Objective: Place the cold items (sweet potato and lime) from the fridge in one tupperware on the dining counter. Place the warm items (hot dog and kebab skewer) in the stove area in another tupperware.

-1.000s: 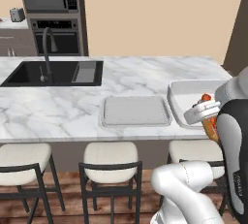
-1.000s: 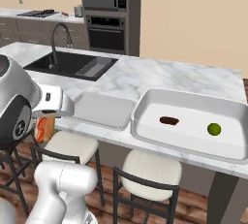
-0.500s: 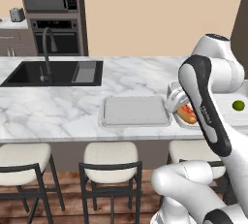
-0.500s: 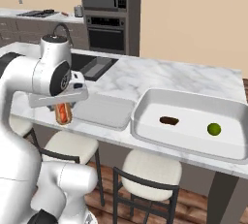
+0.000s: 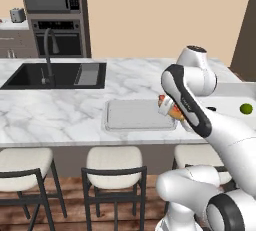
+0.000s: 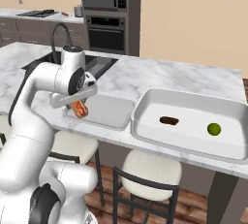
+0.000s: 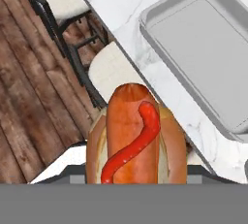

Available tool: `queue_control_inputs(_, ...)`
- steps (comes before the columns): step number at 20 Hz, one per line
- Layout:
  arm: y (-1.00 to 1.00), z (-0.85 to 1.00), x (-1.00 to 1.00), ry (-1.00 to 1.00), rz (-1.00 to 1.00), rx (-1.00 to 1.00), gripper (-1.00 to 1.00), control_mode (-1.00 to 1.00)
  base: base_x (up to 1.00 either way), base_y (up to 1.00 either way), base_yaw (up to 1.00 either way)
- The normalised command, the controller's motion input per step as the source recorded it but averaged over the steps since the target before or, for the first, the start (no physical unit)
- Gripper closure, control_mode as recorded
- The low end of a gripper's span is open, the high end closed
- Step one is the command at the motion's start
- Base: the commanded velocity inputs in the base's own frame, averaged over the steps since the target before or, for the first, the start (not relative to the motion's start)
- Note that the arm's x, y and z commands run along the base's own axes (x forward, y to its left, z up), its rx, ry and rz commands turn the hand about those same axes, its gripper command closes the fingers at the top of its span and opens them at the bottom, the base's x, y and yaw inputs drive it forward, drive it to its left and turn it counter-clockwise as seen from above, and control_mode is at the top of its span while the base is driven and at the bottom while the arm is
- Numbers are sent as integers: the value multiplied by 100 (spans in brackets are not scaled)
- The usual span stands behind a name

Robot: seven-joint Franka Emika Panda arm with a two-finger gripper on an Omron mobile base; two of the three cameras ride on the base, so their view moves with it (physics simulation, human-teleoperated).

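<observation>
The gripper (image 6: 77,107) is clenched on the hot dog (image 6: 79,108), held in the air at the near edge of the dining counter (image 6: 160,75); in the hand view the sausage and bun (image 7: 135,138) stand on end above a stool (image 7: 109,70); the shallow flat grey tray (image 5: 137,114) lies just beside the pincer, towards the sink (image 5: 50,75); on its other side the deep pale tray (image 6: 189,123) holds the sweet potato (image 6: 169,120) and the lime (image 6: 213,129), apart.
</observation>
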Motion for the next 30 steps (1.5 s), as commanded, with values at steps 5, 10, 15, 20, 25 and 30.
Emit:
queue_control_inputs(5, 0, -50, 94, 0, 1, -10, 100, -100, 0, 0, 0)
queue_control_inputs(10, 5, -45, 95, 3, 0, -13, 100, -100, 0, 0, 0)
queue_control_inputs(15, 4, -48, 94, 0, 1, -5, 100, -100, 0, 0, 0)
queue_control_inputs(20, 2, -49, 91, 0, 5, -2, 100, -100, 0, 0, 0)
queue_control_inputs(25, 2, -49, 88, 2, 6, -3, 100, -100, 0, 0, 0)
queue_control_inputs(30, 4, -49, 83, 10, 6, -6, 100, -100, 0, 0, 0)
